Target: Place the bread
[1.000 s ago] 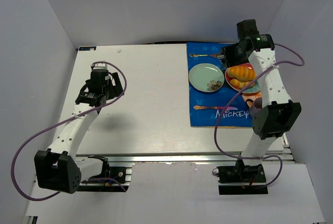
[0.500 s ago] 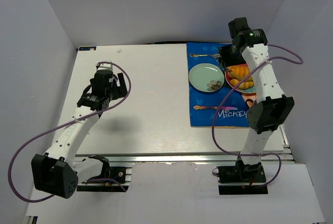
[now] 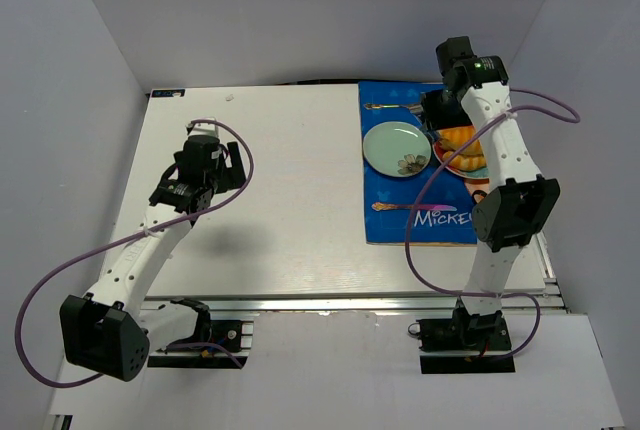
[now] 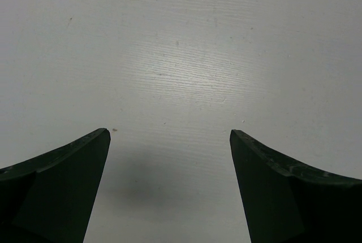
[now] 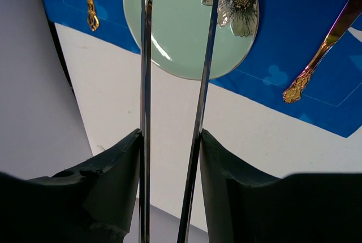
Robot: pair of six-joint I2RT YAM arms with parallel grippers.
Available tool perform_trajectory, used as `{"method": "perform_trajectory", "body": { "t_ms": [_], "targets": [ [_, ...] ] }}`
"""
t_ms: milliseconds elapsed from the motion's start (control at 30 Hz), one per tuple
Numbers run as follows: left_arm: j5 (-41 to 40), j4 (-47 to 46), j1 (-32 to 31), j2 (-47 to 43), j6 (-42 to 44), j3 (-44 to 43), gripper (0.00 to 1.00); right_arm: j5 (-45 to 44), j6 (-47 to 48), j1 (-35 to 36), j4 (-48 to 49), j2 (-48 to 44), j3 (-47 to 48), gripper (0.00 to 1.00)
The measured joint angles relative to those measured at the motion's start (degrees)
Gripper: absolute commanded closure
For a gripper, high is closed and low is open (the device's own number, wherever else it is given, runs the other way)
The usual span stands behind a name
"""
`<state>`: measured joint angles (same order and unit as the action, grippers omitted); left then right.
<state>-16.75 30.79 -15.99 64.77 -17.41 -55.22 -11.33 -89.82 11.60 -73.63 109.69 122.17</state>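
Note:
Orange bread pieces [image 3: 455,138] lie on a red-rimmed plate [image 3: 466,167] on the blue mat. My right arm covers part of them, so I cannot pick out the ridged roll. My right gripper [image 3: 437,110] [image 5: 169,135] holds a pair of metal tongs [image 5: 146,73]. The two tong blades run out over the pale green flowered plate [image 3: 392,145] [image 5: 178,34], and their tips leave the top of the right wrist view. No bread shows between the blades. My left gripper [image 3: 205,168] [image 4: 169,135] is open and empty above bare white table.
A blue Mickey placemat [image 3: 400,215] [image 5: 294,5] covers the table's right side. Gold cutlery lies on it: one piece at the far edge [image 3: 385,106] [image 5: 89,5], one at the near side [image 3: 395,207] [image 5: 317,56]. Grey walls enclose the table.
My right wrist has shifted left and farther back, and the arm now covers more of the bread plate. My left arm has moved slightly to the right.

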Motion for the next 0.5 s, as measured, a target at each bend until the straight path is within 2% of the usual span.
{"method": "perform_trajectory", "body": {
  "t_ms": [500],
  "targets": [
    [-2.0, 1.4, 0.0, 0.0, 0.0, 0.1, 0.02, -0.5, 0.4, -3.1, 0.2, 1.7, 0.3, 0.49]
  ]
}}
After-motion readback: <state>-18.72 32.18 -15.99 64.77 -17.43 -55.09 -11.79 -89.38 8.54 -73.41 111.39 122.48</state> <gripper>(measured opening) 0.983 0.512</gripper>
